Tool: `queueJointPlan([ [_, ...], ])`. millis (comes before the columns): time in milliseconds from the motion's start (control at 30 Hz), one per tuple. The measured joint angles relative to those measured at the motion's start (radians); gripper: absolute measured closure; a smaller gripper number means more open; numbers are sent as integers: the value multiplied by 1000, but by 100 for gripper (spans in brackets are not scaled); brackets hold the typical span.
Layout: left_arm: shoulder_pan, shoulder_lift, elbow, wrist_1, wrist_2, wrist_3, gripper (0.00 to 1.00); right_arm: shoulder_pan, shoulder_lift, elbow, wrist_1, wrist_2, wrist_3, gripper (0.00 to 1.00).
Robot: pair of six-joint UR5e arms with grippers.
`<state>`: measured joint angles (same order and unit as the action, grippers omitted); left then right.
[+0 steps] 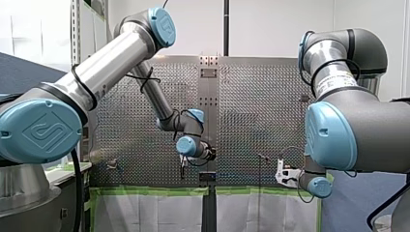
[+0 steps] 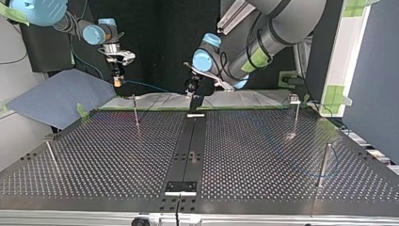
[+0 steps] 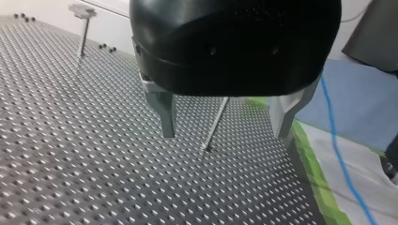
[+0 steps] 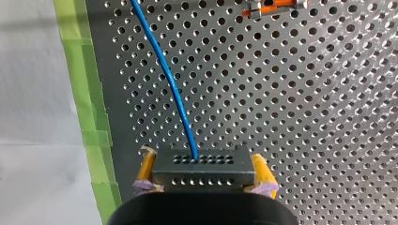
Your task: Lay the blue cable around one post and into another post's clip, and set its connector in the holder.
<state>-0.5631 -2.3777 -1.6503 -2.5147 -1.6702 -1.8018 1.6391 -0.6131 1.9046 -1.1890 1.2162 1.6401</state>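
Right gripper [image 4: 204, 165] low over the table [image 4: 305, 117], just inside the green tape [image 4: 87, 103] along the table's edge. Yellow pads [image 4: 146, 166] pinched on both sides of the dark connector [image 4: 204, 174]. Cable [image 4: 164, 79] out of the connector's face, running ahead of the gripper and roughly along the tape.

In the top view, right gripper at ten o'clock by the far taped edge, blue cloth [image 2: 56, 99] at nine o'clock, cable leading off toward three o'clock.

Left gripper [image 3: 224, 119] with metal fingers [image 3: 164, 112] spread wide, gripping nothing. Post [image 3: 213, 126] ahead, framed between the fingers, untouched. In the top view, left gripper at twelve o'clock, over the far end of the dark centre strip [image 2: 190, 141].

Open room: broad perforated field at centre, posts toward the rim only: clip post [image 2: 295, 117] at two o'clock, plain post [image 2: 323, 165] at four o'clock.

Top view only: faint blue arc of cable by the plain post, around it or merely beside it not decidable.

Wrist views only: the pinch on the connector and the spread of the metal fingers.

Front view: both grippers small and low near the taped edge, at six and five o'clock, fingers unreadable there.
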Motion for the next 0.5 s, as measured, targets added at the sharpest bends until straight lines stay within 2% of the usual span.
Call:
queueJointPlan([
  [500,0,-128,5,128,-6,16,0,0,0,-3,0,-3,0,100],
])
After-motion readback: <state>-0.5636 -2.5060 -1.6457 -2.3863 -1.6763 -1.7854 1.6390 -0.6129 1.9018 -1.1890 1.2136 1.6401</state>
